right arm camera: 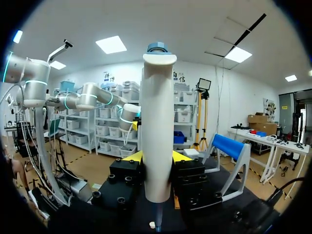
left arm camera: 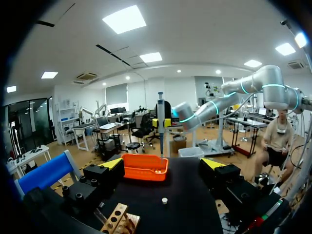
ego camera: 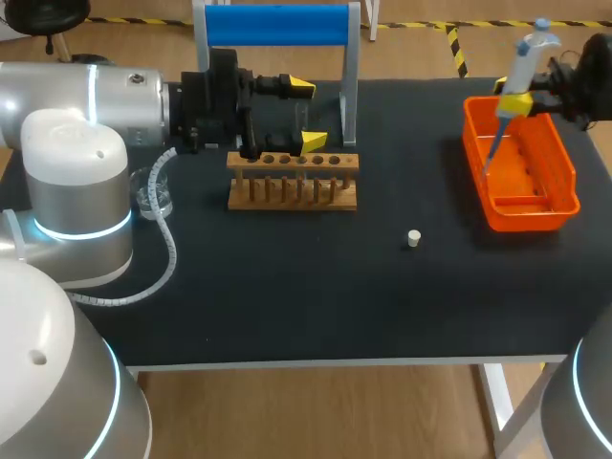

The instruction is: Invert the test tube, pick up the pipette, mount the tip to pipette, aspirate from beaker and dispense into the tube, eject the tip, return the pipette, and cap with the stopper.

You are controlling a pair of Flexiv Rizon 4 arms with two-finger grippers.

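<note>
The right hand (right arm camera: 157, 158) grips the white pipette (right arm camera: 158, 122) from two sides, and the pipette stands upright. Its thin lower end points down at the orange tray. A small white stopper (right arm camera: 152, 225) lies on the dark surface, away from this end.

Pipette (ego camera: 521, 67) held upright over the orange tray (ego camera: 526, 218); the other pieces sit on the black tabletop (ego camera: 287, 296).
The white pipette has a blue top and is clamped between the fingers of the right gripper (ego camera: 514, 103), its thin end pointing down into the tray. The small white stopper (ego camera: 413, 238) lies alone between the tray and the wooden test tube rack (ego camera: 293, 191). The clear glass beaker (ego camera: 156, 189) stands upright past the rack's far end.
</note>
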